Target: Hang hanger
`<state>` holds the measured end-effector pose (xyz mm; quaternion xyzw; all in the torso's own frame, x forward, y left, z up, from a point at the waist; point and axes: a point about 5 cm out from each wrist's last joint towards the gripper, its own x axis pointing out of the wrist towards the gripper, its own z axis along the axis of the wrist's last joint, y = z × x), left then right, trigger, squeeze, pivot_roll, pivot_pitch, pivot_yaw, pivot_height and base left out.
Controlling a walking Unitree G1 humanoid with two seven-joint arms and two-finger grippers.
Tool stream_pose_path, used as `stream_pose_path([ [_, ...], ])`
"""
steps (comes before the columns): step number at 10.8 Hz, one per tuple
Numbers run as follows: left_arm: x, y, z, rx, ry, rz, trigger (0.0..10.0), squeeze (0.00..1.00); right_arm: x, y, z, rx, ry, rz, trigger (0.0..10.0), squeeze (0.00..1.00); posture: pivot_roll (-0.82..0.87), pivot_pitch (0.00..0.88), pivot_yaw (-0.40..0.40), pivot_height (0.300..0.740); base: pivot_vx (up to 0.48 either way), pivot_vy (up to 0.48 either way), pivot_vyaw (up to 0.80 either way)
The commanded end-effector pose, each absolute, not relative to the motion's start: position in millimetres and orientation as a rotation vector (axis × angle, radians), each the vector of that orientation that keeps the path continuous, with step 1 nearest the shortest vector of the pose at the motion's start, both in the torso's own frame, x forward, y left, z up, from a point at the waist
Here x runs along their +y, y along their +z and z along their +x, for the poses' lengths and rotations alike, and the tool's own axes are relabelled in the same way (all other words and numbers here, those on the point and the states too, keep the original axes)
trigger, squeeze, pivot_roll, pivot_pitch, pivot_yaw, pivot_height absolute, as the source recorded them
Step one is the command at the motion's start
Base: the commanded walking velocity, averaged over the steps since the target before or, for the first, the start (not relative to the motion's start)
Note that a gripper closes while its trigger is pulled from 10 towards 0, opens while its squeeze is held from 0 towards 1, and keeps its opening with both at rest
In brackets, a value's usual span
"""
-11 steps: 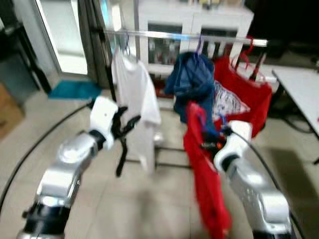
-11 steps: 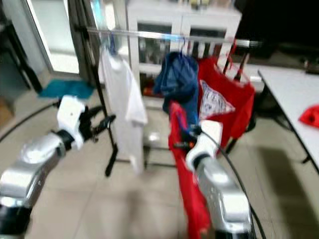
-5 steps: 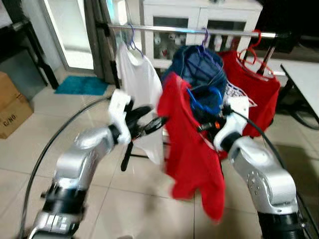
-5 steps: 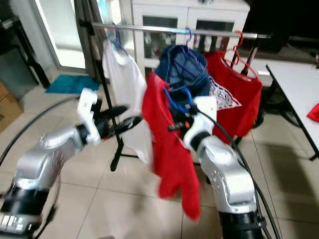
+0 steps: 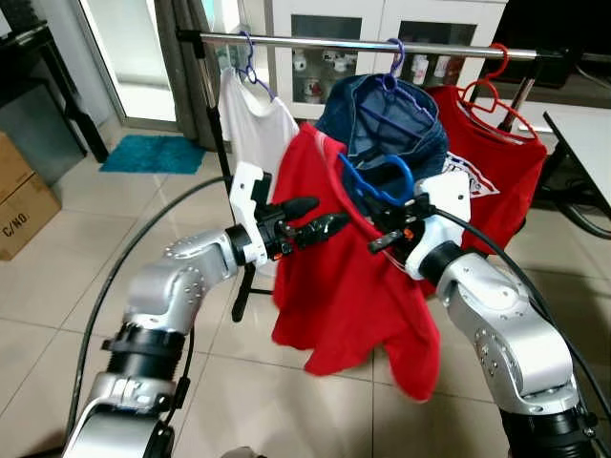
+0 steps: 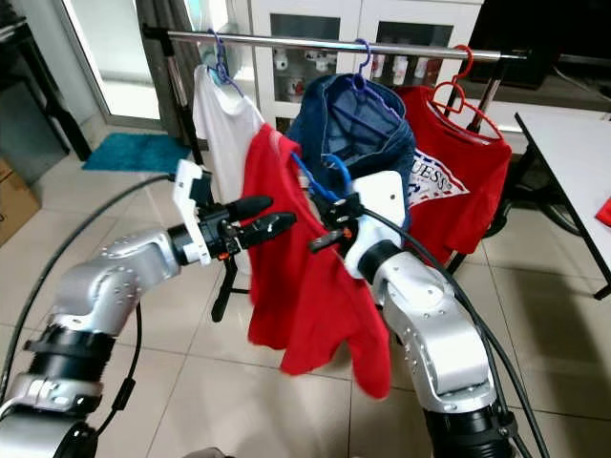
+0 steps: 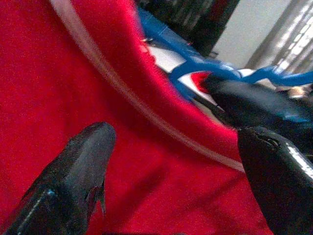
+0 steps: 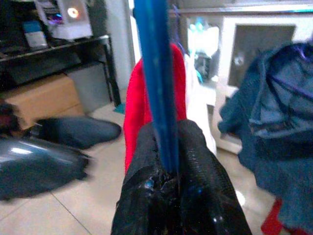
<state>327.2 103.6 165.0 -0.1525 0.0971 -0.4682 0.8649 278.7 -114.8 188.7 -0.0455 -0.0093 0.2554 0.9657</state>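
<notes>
A blue hanger carrying a red shirt is held up in front of the clothes rail, below the bar. The right gripper is clamped on the hanger's neck, fingers pinched tight around the blue plastic. The left gripper, fingers spread apart, reaches against the shirt's shoulder. Farther back, the rail holds a white shirt, a blue garment and another red shirt.
</notes>
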Motion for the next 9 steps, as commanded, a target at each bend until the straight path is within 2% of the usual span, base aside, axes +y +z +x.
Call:
stream_pose_path([
  [1,104.9,169.5,337.7,0.179,-0.917,-0.298,10.0,0.00,-108.9,209.1,276.7,-0.131,0.546,-0.121,10.0,0.00,-0.04,0.000,0.035,0.740,0.000,0.000,0.00],
  [3,106.0,172.9,346.0,0.149,-0.892,-0.338,10.0,0.00,-106.0,211.0,275.3,-0.150,0.570,-0.146,10.0,0.00,-0.04,0.000,0.032,0.740,0.000,0.000,0.00],
  [4,102.6,178.4,347.3,0.113,-0.925,-0.364,9.6,0.00,-104.9,209.1,274.8,-0.147,0.580,-0.160,10.0,0.00,-0.03,0.000,0.027,0.740,0.000,0.000,0.00],
  [5,97.5,184.5,346.2,0.081,-0.970,-0.391,7.3,0.00,-104.0,207.0,275.3,-0.143,0.585,-0.170,10.0,0.00,-0.03,0.000,0.025,0.740,0.000,0.000,0.00],
  [6,96.6,185.1,345.4,0.077,-0.982,-0.392,6.7,0.00,-103.8,206.3,275.6,-0.140,0.586,-0.171,10.0,0.00,-0.03,0.000,0.024,0.740,0.000,0.000,0.00],
  [7,94.1,183.4,339.6,0.077,-1.048,-0.355,9.7,0.00,-103.6,203.0,276.2,-0.125,0.586,-0.174,10.0,0.00,-0.03,0.000,0.024,0.740,0.000,0.000,0.00],
  [8,92.9,181.1,336.5,0.082,-1.065,-0.327,10.0,0.00,-104.2,201.1,276.2,-0.119,0.585,-0.177,10.0,0.00,-0.04,0.000,0.021,0.740,0.000,0.000,0.00],
  [9,94.9,179.9,343.0,0.086,-0.986,-0.358,9.0,0.00,-105.6,200.5,275.9,-0.115,0.584,-0.180,10.0,0.00,-0.04,0.000,0.019,0.740,0.000,0.000,0.00],
])
